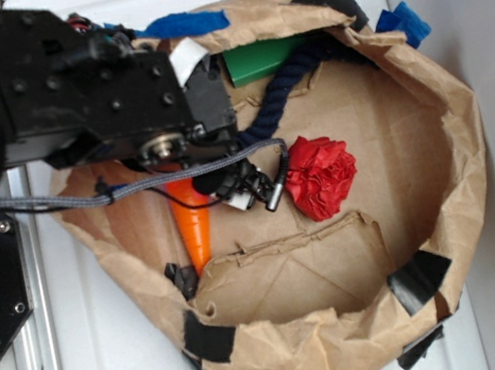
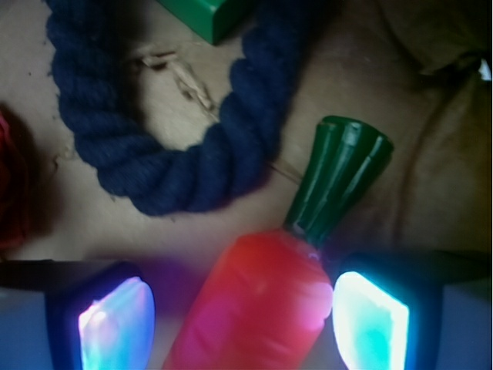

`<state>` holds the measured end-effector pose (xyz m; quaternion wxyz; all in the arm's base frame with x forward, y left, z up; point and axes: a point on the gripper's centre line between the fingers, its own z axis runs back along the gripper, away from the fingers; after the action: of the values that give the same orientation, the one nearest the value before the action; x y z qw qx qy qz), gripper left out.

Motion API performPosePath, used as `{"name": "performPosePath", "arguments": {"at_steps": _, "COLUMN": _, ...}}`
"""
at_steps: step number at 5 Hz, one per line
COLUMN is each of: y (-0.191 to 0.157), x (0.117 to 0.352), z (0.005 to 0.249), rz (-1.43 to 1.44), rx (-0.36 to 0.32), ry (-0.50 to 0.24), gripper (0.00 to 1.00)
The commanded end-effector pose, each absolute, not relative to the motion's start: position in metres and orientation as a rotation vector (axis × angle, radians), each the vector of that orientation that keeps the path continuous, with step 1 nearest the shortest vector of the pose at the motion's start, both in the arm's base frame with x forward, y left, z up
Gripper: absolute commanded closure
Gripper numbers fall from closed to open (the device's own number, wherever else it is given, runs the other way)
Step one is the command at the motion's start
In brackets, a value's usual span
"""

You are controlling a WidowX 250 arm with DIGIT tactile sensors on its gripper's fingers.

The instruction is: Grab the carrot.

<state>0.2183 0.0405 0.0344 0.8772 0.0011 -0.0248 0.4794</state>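
Observation:
The carrot [image 1: 197,234] is glossy orange and lies on the brown paper, tip toward the near rim, with its stem end hidden under the arm. From the wrist, the carrot [image 2: 262,301] lies slanted, its dark green stem cap [image 2: 339,181] pointing up and right. My gripper [image 2: 243,324] is open and straddles the carrot's thick end. The right pad [image 2: 370,320] sits at or almost on the carrot's side, while the left pad [image 2: 115,324] stands clearly apart from it. In the exterior view the gripper [image 1: 175,171] is mostly hidden beneath the black arm.
A dark blue rope [image 2: 154,166] curls just beyond the carrot, also visible as the rope [image 1: 281,95]. A green block [image 1: 262,58] lies at the far side. A red paper flower [image 1: 321,177] sits to the right. The crumpled paper bag rim [image 1: 452,120] encloses everything.

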Motion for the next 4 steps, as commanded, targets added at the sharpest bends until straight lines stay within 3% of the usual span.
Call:
{"name": "performPosePath", "arguments": {"at_steps": 1, "y": 0.0332, "x": 0.2209, "z": 0.031, "rz": 0.997, "rx": 0.012, "ry": -0.068, "gripper": 0.01}}
{"name": "performPosePath", "arguments": {"at_steps": 2, "y": 0.0367, "x": 0.2233, "z": 0.034, "rz": 1.014, "rx": 0.007, "ry": -0.067, "gripper": 1.0}}
{"name": "performPosePath", "arguments": {"at_steps": 4, "y": 0.0408, "x": 0.226, "z": 0.038, "rz": 1.006, "rx": 0.008, "ry": -0.061, "gripper": 1.0}}
